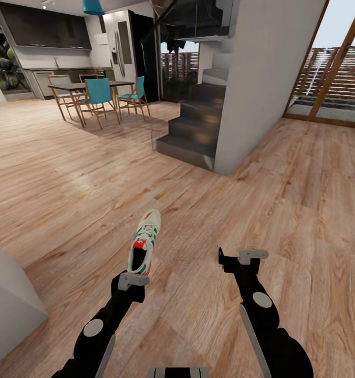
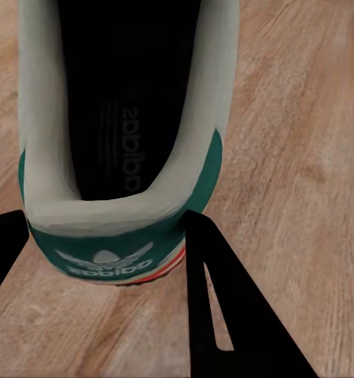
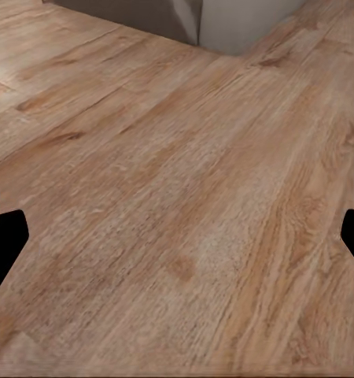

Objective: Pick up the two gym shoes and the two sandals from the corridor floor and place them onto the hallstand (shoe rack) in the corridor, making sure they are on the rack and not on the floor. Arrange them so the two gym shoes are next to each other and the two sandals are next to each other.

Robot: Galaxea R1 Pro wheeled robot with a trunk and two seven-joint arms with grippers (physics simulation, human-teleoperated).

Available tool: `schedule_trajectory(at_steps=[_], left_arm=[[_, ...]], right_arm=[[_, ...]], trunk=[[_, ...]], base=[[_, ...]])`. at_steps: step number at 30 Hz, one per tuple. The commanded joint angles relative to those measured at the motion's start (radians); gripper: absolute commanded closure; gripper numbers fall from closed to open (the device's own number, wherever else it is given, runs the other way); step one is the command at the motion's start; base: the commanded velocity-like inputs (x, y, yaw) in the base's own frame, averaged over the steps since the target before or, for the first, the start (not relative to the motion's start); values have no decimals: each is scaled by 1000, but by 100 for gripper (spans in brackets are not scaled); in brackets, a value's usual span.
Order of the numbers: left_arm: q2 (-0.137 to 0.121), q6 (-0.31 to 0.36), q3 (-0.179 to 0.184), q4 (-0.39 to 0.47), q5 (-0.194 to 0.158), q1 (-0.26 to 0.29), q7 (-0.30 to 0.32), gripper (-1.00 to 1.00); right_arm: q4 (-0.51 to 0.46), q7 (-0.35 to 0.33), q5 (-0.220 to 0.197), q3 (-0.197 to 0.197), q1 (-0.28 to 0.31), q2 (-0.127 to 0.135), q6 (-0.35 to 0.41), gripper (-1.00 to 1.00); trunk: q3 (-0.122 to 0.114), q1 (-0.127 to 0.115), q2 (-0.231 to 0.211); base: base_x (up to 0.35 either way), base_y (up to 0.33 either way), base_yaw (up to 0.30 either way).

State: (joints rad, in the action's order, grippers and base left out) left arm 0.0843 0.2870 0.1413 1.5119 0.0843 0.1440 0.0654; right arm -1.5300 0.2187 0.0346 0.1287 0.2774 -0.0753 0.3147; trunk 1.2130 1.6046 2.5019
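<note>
One gym shoe (image 1: pixel 145 242) in the head view, raised off the corridor floor (image 1: pixel 83 189), toe pointing away, heel clamped in the left hand (image 1: pixel 131 282). Right hand (image 1: pixel 239 258) alongside, fingers parted, carrying nothing. Dark stair steps (image 1: pixel 196 128) and a dining table (image 1: pixel 96 86) far ahead; no rack, second shoe or sandals in sight. Best carried level and slowly, heel kept deep between the fingers.

Closer, from the left wrist: green heel tab (image 2: pixel 114 248) with its white trefoil mark, dark fingers (image 2: pixel 224 307) pressed against both sides of the heel, inner sole lettering plain — grip detail hidden from the head camera.

From the right wrist: bare planks, black fingertips (image 3: pixel 4 240) spread to either edge, a grey wall base (image 3: pixel 224 20) beyond.
</note>
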Motion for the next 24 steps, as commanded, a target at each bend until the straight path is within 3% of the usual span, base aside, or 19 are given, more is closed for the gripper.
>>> schedule_trajectory(at_steps=[1, 13, 24], left_arm=[[0, 6, -1, 3, 9, 0, 7, 100], [-1, -3, 3, 5, 11, -1, 4, 100], [-1, -6, 3, 5, 10, -1, 6, 100]], right_arm=[[-1, 5, 4, 2, 0, 0, 35, -100], [3, 5, 4, 3, 0, 0, 76, -100], [3, 5, 4, 3, 0, 0, 76, -100]], trunk=[[1, 0, 0], [2, 0, 0], [8, 0, 0]], base=[[-7, -331, 0], [-1, -307, 45], [0, -37, 258]])
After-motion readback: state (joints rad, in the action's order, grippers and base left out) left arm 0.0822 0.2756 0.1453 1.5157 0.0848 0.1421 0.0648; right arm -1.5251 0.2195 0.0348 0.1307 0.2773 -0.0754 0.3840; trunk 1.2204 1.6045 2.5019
